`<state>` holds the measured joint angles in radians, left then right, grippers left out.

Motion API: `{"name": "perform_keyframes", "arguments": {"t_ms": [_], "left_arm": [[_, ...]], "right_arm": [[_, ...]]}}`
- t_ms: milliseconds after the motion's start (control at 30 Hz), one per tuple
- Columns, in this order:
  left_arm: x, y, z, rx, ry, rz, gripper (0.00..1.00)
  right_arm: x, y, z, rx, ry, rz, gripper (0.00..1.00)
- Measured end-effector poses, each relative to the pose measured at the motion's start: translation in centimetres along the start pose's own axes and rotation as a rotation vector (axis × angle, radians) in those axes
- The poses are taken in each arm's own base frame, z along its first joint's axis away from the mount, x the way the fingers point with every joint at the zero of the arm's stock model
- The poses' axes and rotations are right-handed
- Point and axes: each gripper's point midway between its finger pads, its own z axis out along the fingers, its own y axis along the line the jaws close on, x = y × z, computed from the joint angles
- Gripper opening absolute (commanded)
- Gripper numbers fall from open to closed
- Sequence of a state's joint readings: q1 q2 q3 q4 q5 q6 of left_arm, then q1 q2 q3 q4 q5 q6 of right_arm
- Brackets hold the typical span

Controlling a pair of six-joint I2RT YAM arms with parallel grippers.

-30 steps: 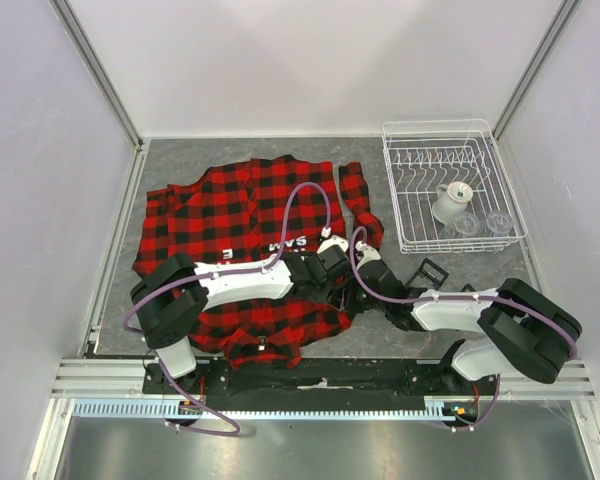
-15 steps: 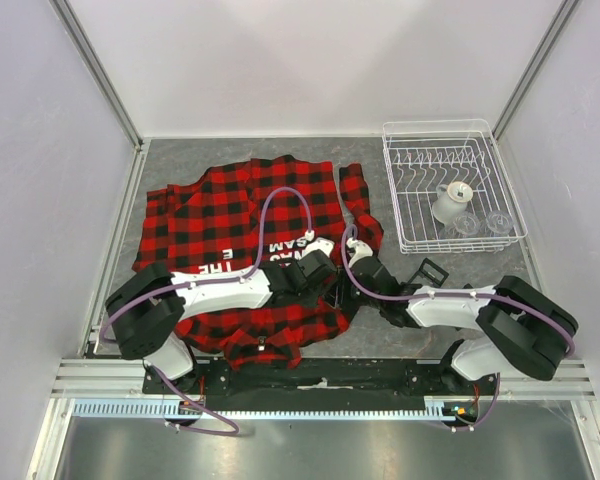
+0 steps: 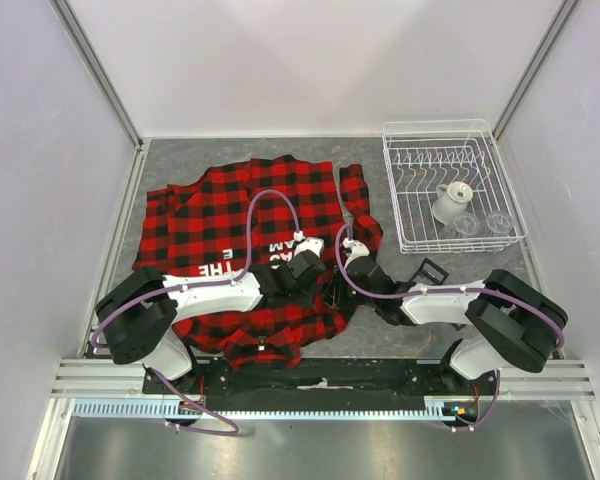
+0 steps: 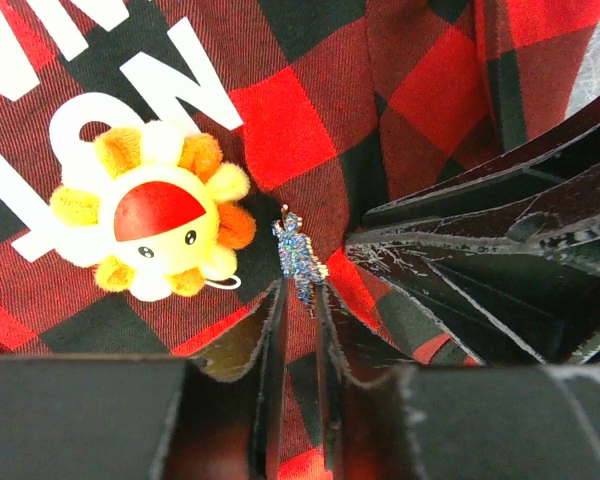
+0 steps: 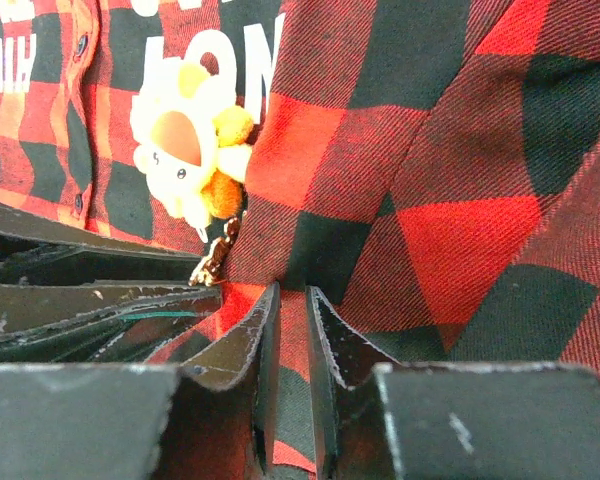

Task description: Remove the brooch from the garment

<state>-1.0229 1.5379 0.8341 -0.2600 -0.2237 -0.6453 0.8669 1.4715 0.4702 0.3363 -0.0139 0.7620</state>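
Left arm: drawn back toward nine o'clock on the overhead view since a second earlier, elbow swung out to the table's left edge. Right arm: wrist crept toward eleven o'clock, closing on the same spot.

Item 1. Left gripper (image 4: 300,295): jaws nearly together, plaid cloth in the slit, and the lower end of a small glittery silver-blue pin piece (image 4: 298,258) at the tips. Whether anything was truly pinched could not be told.

Item 2. Right gripper (image 5: 290,292): jaws narrow, clamped on a raised fold of cloth, opposite the left gripper and just beside it.

Item 3. Red-and-black plaid flannel garment (image 3: 220,205) with white block lettering: spread on the grey table (image 3: 160,150), near hem bunched under both wrists.

Item 4. Yellow-and-orange plush flower brooch (image 4: 155,225) with a red face: on the lettering, at ten o'clock of the left fingertips, close but untouched; at eleven o'clock of the right (image 5: 190,140).

Item 5. White wire dish rack (image 3: 435,124): at two o'clock, well apart.

Status: brooch apparently attached; cloth being steadied, unfastening and lifting away left to do.
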Motion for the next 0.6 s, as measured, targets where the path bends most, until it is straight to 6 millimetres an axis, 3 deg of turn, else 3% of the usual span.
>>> {"name": "perform_keyframes", "arguments": {"t_ms": [100,400,600], "left_arm": [[0.3,0.2,0.2,-0.001,0.002,-0.01,0.32],[0.4,0.3,0.3,0.004,-0.008,-0.032,0.34],[0.4,0.5,-0.1,0.007,-0.021,-0.049,0.29]], "right_arm": [[0.0,-0.1,0.0,0.006,-0.003,0.0,0.23],[-0.1,0.3,0.1,-0.001,-0.006,-0.013,0.22],[-0.2,1.0,0.3,-0.02,-0.008,-0.042,0.22]]}}
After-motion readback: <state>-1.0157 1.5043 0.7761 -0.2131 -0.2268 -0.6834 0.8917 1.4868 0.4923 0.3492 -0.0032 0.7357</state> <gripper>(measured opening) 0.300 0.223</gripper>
